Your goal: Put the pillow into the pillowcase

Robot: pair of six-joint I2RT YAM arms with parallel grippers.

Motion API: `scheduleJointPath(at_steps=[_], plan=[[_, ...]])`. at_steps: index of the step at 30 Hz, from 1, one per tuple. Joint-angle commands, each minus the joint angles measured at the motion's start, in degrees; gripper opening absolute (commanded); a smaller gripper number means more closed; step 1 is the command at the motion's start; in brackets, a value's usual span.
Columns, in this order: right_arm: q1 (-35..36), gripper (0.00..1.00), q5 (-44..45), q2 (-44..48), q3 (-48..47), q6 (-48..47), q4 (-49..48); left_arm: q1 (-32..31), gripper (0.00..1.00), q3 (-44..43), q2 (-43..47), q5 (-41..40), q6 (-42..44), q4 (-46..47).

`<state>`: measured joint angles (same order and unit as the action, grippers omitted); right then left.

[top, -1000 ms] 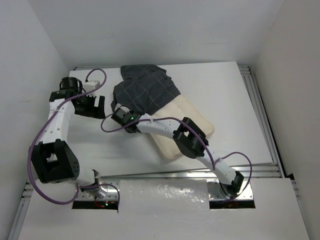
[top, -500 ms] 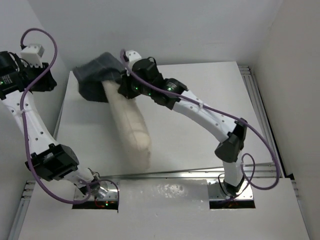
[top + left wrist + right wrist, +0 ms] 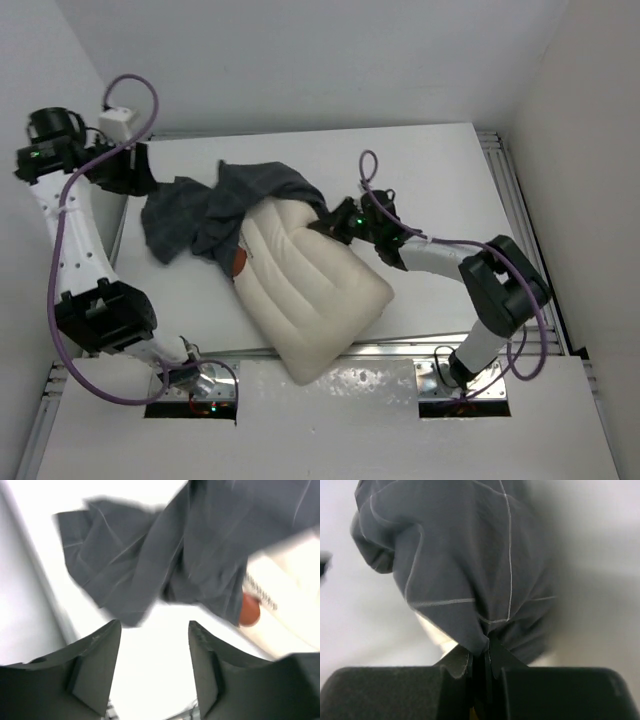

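- The pillow (image 3: pixel 315 290) lies slantwise on the white table (image 3: pixel 450 170), quilted face up. Its near corner reaches over the table's front edge.
- The pillowcase (image 3: pixel 215 210) is bunched in loose folds over the pillow's far left end. It covers only that end, and most of the pillow is bare.
- Part of the dark cloth spills off to the left of the pillow and lies flat on the table.
- A small red-brown patch (image 3: pixel 238 262) shows on the pillow just at the edge of the cloth.
- The right gripper (image 3: pixel 328 220) sits at the pillow's far edge. In its wrist view its fingers are pressed together on a pinch of the pillowcase (image 3: pixel 465 555), and the cloth bulges up from the grip point (image 3: pixel 479 655).
- The left gripper (image 3: pixel 138 178) is held beside the left end of the pillowcase, near the table's left edge.
- In the left wrist view that gripper (image 3: pixel 155 652) has its fingers spread apart with nothing between them. The pillowcase (image 3: pixel 190 550) lies ahead of it, with the pillow (image 3: pixel 285 595) at the right.
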<state>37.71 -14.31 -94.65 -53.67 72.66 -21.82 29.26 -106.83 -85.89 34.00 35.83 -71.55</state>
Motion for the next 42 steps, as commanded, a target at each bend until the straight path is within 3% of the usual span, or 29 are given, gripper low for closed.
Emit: scheduleJointPath(at_steps=[1, 7, 11, 14, 16, 18, 23, 24, 27, 30, 33, 35, 38, 42], plan=[[-3.2, 0.00, -5.6, -2.4, 9.3, 12.8, -22.6, -7.4, 0.55, 6.1, -2.4, -7.4, 0.7, 0.0], [-6.9, 0.00, -5.6, -7.6, 18.9, 12.9, -27.0, -23.4, 0.71, 19.4, -0.8, -17.8, -1.4, 8.0], [-7.5, 0.00, -5.8, -9.1, 19.7, 9.6, -26.4, -29.7, 0.79, 24.2, -0.2, -24.4, -4.4, 16.2], [-7.5, 0.17, -8.4, -9.7, 17.4, 3.0, -19.1, -33.4, 0.80, 25.3, -0.5, -26.7, -6.2, 23.3], [-7.5, 0.42, -8.9, -9.2, 16.6, -0.3, -12.4, -36.2, 0.81, 26.6, -1.1, -27.7, -6.3, 28.8], [-7.4, 0.57, -7.3, -6.8, 16.1, -6.6, -5.1, -39.9, 0.83, 29.2, -1.8, -29.8, -3.6, 33.3], [-7.5, 0.65, -2.6, -1.6, 11.7, -21.0, 12.7, -44.5, 0.83, 31.0, -7.3, -33.7, 0.3, 35.5], [-7.5, 0.66, -3.0, -1.6, 11.0, -21.9, 13.6, -44.6, 0.82, 31.2, -8.4, -36.0, -0.1, 36.4], [-7.5, 0.68, -6.9, -2.0, 9.6, -25.0, 13.8, -44.6, 0.56, 28.7, -10.8, -41.8, -0.9, 37.8], [-7.4, 0.69, -8.8, -1.3, 6.7, -29.0, 15.9, -44.6, 0.43, 25.0, -12.3, -41.7, -0.5, 34.6], [-7.4, 0.70, -8.0, -0.4, 3.1, -36.3, 20.8, -44.6, 0.15, 23.5, -12.6, -41.7, 0.4, 31.9], [-7.5, 0.70, -5.0, -0.7, -1.1, -39.3, 25.7, -44.6, 0.03, 23.0, -12.4, -41.9, 0.7, 31.1], [-7.5, 0.71, -1.6, -1.8, -5.2, -42.1, 28.1, -44.6, 0.00, 19.5, -12.5, -41.9, 0.4, 30.0], [-7.4, 0.73, -0.8, -4.7, -10.0, -42.3, 27.4, -44.7, 0.08, 11.3, -14.7, -37.6, 1.0, 24.2]])
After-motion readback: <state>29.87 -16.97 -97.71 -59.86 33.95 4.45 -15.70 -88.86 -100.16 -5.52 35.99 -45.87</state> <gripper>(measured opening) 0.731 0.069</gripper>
